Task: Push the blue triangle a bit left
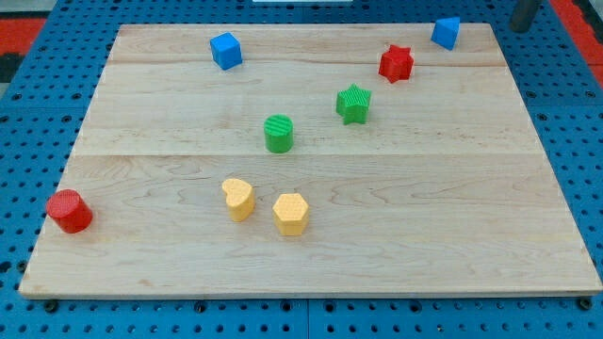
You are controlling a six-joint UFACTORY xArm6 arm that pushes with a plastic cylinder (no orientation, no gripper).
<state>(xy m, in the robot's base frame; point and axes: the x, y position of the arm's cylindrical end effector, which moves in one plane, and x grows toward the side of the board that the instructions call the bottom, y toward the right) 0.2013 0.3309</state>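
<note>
The blue triangle (pixel 447 32) stands near the top right corner of the wooden board (pixel 452 217). My tip (pixel 519 25) shows at the view's top right, just off the board's edge. It is to the right of the blue triangle, with a clear gap between them, and touches no block.
A red star (pixel 396 63) lies just below and left of the blue triangle. A green star (pixel 353 104) and a green cylinder (pixel 279 134) sit mid-board. A blue cube (pixel 226 50) is at top left. A yellow heart (pixel 237 199), a yellow hexagon (pixel 291 214) and a red cylinder (pixel 70 211) lie lower.
</note>
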